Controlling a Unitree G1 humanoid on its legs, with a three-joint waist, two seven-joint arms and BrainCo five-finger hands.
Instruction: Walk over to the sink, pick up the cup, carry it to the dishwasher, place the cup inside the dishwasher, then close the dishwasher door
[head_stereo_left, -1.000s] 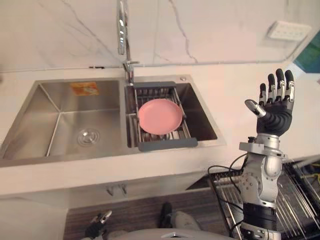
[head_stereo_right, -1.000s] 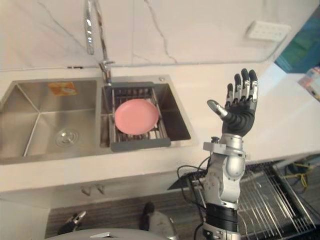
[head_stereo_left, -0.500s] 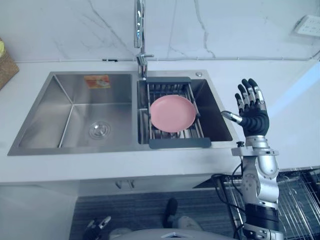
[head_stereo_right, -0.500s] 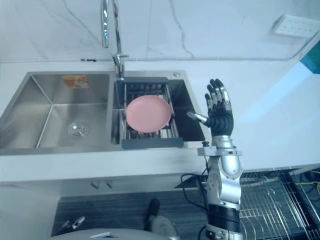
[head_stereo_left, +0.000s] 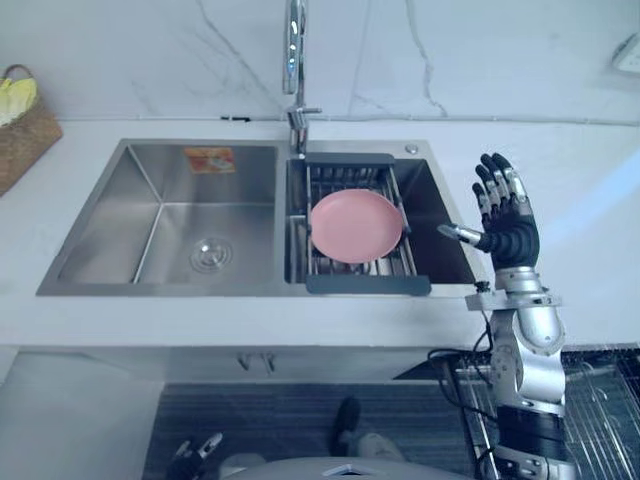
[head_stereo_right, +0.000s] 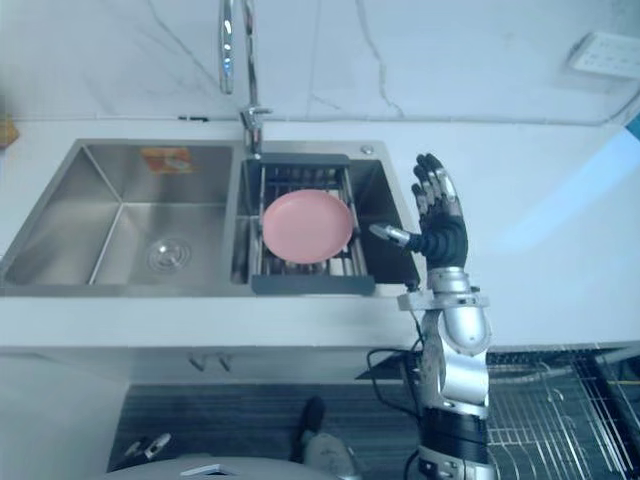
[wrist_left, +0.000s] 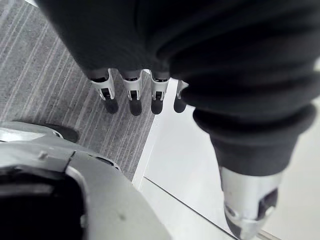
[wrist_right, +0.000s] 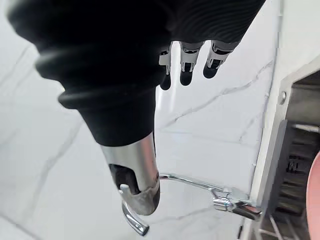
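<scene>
looking down on a double steel sink (head_stereo_left: 150, 215) set in a pale counter (head_stereo_left: 590, 190), we see a tall faucet (head_stereo_left: 293, 50) rising at the back between the two basins. the left basin is bare down to its drain. across the right basin sits a drainer (head_stereo_left: 367, 285) with dark end bars and wire rods, and a pink plate (head_stereo_left: 356, 226) lies flat on it. something pale shows just under the plate's near edge, too small for us to name, so we cannot tell where the cup is.

our right hand (head_stereo_left: 508, 228) is raised above the counter, just right of the sink's right rim, palm turned toward the basins. its fingers (wrist_right: 187, 62) are straight and spread and the thumb (wrist_right: 134, 192) juts out toward the drainer; it holds nothing. our left hand (head_stereo_left: 195, 455) hangs low near the grey striped floor (head_stereo_left: 270, 420), well apart from the sink, and its fingers (wrist_left: 131, 97) point straight down with nothing in them.

a woven basket (head_stereo_left: 20, 135) stands on the counter at the far left with something yellow inside. a white socket plate (head_stereo_right: 603, 55) sits on the marble wall at the upper right. below the counter's edge on the right, a dishwasher rack (head_stereo_right: 560, 400) of thin wires is pulled out beside the right arm.
</scene>
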